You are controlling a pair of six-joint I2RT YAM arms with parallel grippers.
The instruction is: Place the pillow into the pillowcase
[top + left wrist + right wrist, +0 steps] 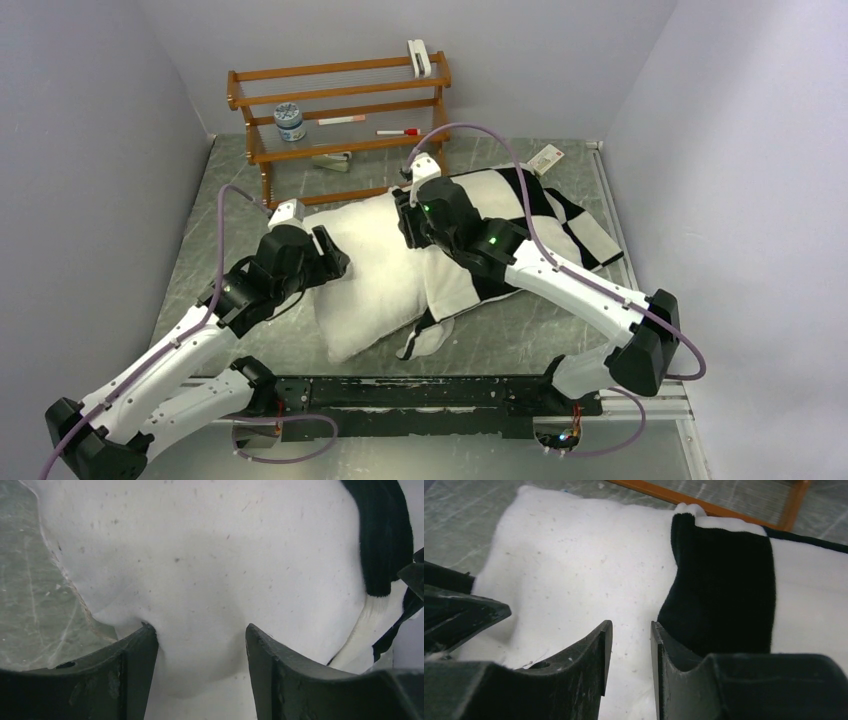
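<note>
The white pillow (365,270) lies across the middle of the table, its right end inside the black-and-white checkered pillowcase (545,215). My left gripper (335,262) is at the pillow's left end. In the left wrist view that gripper (197,627) stands wide open, with a plump bulge of pillow (210,570) between its fingers and touching both. My right gripper (408,222) is over the pillowcase mouth. In the right wrist view it (630,622) is open by a narrow gap above the pillow (574,570), its right finger against the case's black hem (719,590).
A wooden rack (340,110) stands at the back with a jar (290,122), a red marker (398,131) and a white clip (420,58). A small white card (546,158) lies behind the pillowcase. Grey walls close in on the left, right and back.
</note>
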